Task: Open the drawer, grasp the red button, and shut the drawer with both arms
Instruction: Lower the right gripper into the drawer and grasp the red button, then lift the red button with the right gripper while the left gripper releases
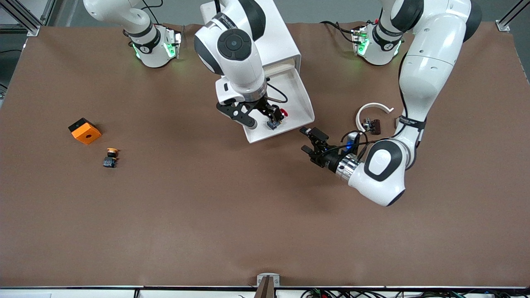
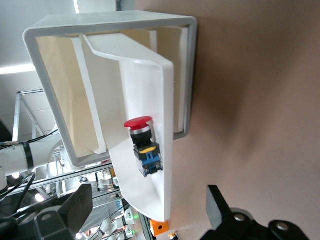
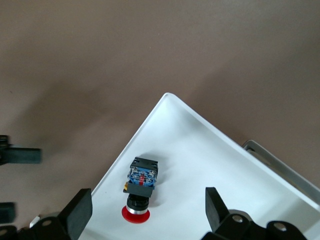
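Note:
The white cabinet (image 1: 281, 45) stands between the arm bases, with one drawer (image 1: 295, 93) pulled out toward the front camera. The red-capped button (image 1: 278, 117) lies on its side in the drawer, near its front edge. My right gripper (image 1: 263, 118) is open over the drawer. In the right wrist view it (image 3: 147, 207) straddles the button (image 3: 140, 186) without touching it. My left gripper (image 1: 309, 141) is open and empty, high over the table beside the drawer's front corner. The left wrist view shows the cabinet (image 2: 115, 30), the drawer (image 2: 145, 90) and the button (image 2: 144, 144) ahead of that gripper (image 2: 147, 202).
An orange cube with a hole (image 1: 85, 131) and a yellow-capped button (image 1: 110, 157) lie toward the right arm's end of the table. A white open ring (image 1: 372, 111) with a small dark part (image 1: 372, 126) lies by the left arm.

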Robot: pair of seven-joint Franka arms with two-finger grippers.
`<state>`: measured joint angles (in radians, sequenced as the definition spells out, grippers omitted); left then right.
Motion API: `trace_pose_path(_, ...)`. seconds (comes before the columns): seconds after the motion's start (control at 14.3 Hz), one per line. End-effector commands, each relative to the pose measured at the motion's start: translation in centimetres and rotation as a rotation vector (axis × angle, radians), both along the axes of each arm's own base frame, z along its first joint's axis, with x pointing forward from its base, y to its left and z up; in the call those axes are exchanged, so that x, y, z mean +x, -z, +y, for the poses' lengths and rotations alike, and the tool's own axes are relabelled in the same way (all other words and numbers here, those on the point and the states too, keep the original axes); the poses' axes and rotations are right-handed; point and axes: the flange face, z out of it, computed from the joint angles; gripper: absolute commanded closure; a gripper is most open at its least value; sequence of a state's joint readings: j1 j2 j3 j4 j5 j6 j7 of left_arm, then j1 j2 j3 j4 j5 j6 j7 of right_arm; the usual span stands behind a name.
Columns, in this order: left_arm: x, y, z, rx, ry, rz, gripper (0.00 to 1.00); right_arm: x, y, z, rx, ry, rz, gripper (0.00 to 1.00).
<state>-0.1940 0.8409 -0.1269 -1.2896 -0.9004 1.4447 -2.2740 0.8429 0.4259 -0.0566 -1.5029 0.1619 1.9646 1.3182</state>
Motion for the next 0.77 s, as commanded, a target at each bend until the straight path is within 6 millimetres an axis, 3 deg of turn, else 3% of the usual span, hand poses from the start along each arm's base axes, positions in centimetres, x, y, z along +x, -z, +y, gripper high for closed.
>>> trace_pose_path(0.0,1.4,-1.4,1.9,-0.014,0.057,-0.115,0.0,-1.0,1.7,2.0,-0.003,0.011,0.018,0.0)
trace_pose_path(0.21,2.7,-2.3,5.6,-0.023,0.095,-0.248,0.0,-0.8,4.3,2.7,-0.011,0.03,0.019,0.0)
trace_pose_path(0.7,4.3,-5.7,10.8,0.072,0.318,-0.543,0.0,-1.2,8.0,3.8,-0.038,0.051,0.034,0.0)
